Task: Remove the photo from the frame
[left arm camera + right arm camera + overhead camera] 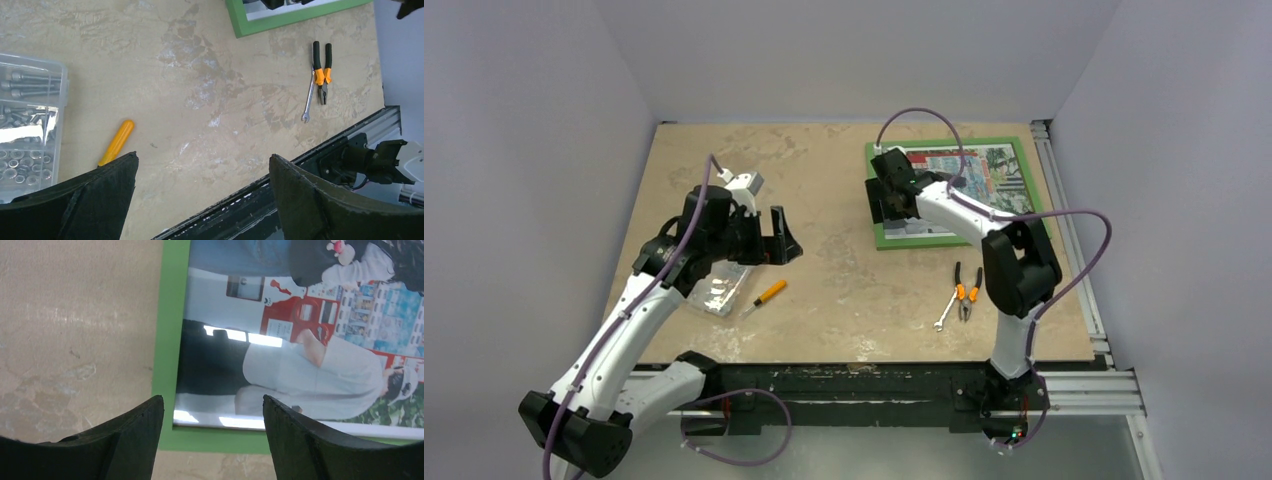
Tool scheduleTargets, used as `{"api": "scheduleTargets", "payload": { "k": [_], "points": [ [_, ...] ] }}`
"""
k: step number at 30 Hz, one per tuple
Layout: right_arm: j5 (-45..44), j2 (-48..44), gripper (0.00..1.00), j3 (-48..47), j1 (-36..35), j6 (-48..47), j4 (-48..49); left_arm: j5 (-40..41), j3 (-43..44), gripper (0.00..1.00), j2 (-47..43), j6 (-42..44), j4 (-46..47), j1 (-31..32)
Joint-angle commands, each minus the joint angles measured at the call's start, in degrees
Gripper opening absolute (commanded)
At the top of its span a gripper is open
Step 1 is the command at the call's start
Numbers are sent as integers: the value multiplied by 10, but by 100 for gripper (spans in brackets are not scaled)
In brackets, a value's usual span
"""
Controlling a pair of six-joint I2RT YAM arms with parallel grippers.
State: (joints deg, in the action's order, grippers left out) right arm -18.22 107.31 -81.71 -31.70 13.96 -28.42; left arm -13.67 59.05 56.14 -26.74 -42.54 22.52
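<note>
The frame (924, 241), with its narrow bright green border, lies flat at the table's back right. Inside it is the photo (989, 170), a colourful print of people. My right gripper (882, 205) hovers over the frame's near-left corner. In the right wrist view its jaws stand apart above the green border (172, 315) and the glossy corner of the photo (300, 355), and the right gripper (213, 405) grips nothing. My left gripper (786, 248) hangs open over bare table at the left; the left wrist view shows the left gripper (203, 162) empty.
A clear plastic box (719, 285) of screws and washers lies under the left arm. Beside it is an orange-handled screwdriver (766, 296). Orange-handled pliers (967, 293) and a small wrench (945, 312) lie in front of the frame. A metal rail (1074, 385) runs along the near edge.
</note>
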Motion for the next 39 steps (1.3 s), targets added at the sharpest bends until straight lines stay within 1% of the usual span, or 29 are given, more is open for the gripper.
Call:
{"api": "scheduleTargets", "payload": {
  "k": [1,5,7,12,19,22,27,33,36,39],
  "points": [
    [-2,40,67,-60,3,12,13,-22,0,100,-22,-18,2,-1],
    [-29,110,53,-137,3,86,-56,-16,7,100,-19,-12,-7,-1],
    [-39,133,50,-157,3,103,-79,-14,8,100,-15,-10,-8,-1],
    [-26,128,50,-131,0,117,-34,-21,8,100,-10,-14,-1,-2],
    [-34,142,48,-136,-12,119,-35,-24,1,100,-3,-18,11,-1],
    [-37,148,44,-143,-16,121,-33,-24,0,100,-1,-20,10,-1],
    [-49,163,43,-161,-20,127,-39,-25,-2,100,-1,-23,11,-2],
    [-64,182,38,-182,-24,133,-56,-26,-8,100,-2,-26,12,-1],
    [-78,183,33,-183,-29,133,-58,-27,-10,100,-2,-26,13,-1],
    [-86,184,25,-183,-35,132,-60,-25,-13,100,-2,-29,15,-2]
  ]
}}
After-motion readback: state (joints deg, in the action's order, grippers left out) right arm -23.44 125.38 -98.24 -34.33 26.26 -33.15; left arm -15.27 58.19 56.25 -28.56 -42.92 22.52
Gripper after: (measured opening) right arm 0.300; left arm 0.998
